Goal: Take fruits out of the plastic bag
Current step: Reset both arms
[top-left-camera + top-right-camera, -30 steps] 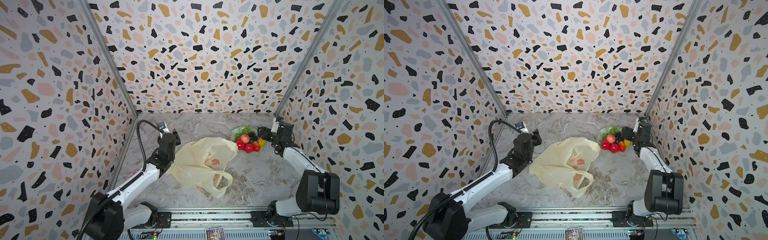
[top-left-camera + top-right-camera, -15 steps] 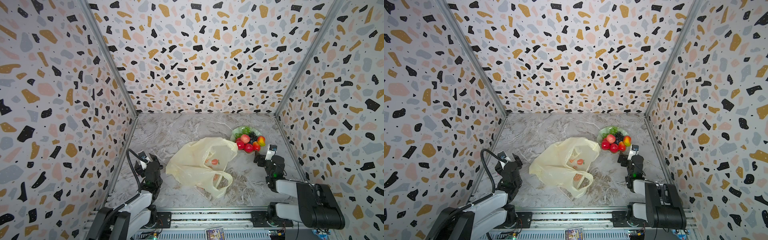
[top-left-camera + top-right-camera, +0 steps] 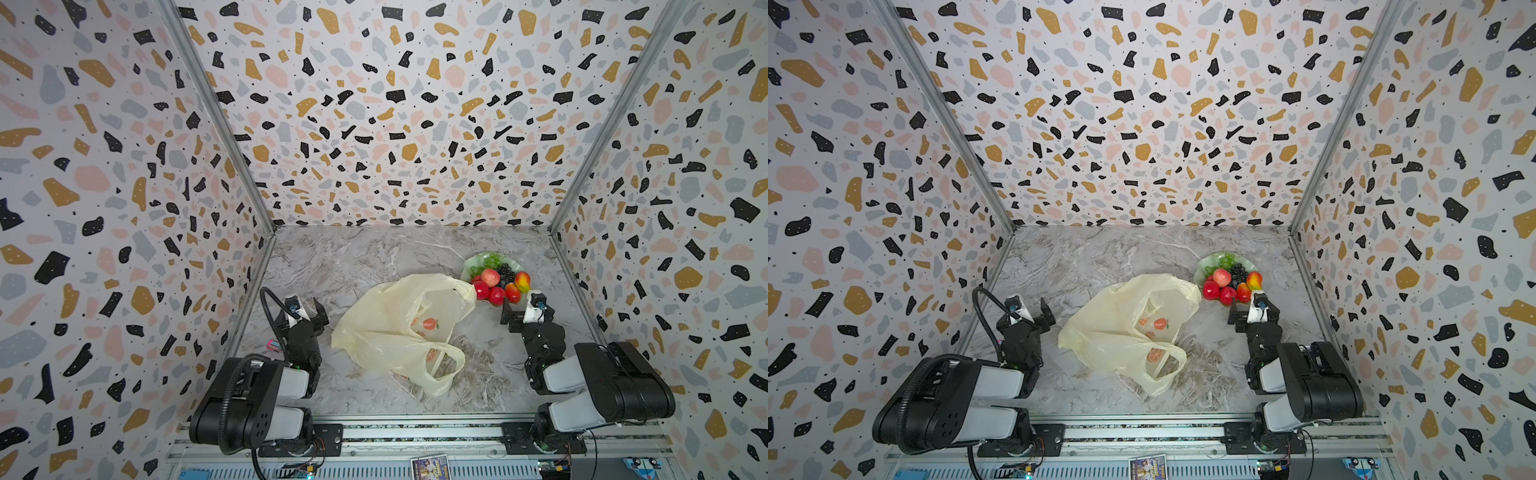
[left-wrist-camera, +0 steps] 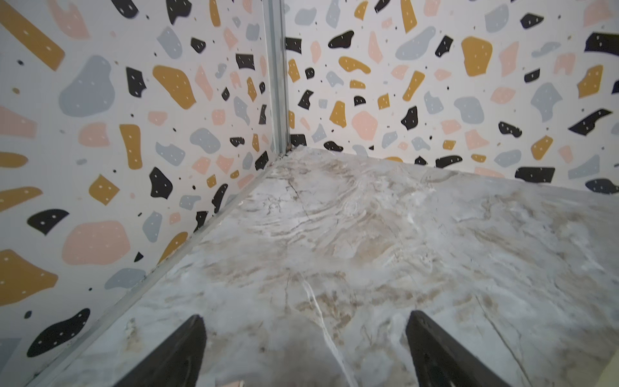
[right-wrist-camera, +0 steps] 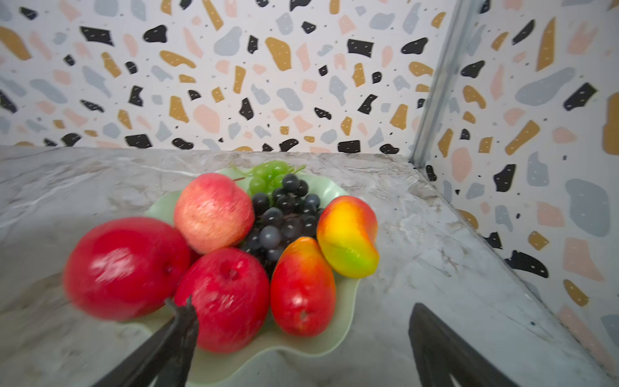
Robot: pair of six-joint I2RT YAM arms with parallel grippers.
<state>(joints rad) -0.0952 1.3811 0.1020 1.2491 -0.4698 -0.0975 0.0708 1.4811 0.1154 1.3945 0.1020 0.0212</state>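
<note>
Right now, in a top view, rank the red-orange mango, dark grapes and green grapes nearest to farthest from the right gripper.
1. red-orange mango: on the dish edge beside the right gripper.
2. dark grapes: mid-dish.
3. green grapes: far rim.

Bag (image 3: 382, 332): thin plastic film, cream, half see-through, crinkled, soft sheen.
Fruits (image 5: 227, 291): right in front of me, hard glossy plastic, bright highlights on red skins.
Dish (image 5: 288, 346): smooth pale green, satin finish.
Table (image 4: 368, 234): marble-look, smooth, slight shine.
Walls (image 4: 100, 134): matt printed speckle.
Corner post (image 4: 278, 83): bare metal.
My right fingers (image 5: 177, 345): matt black.
</note>
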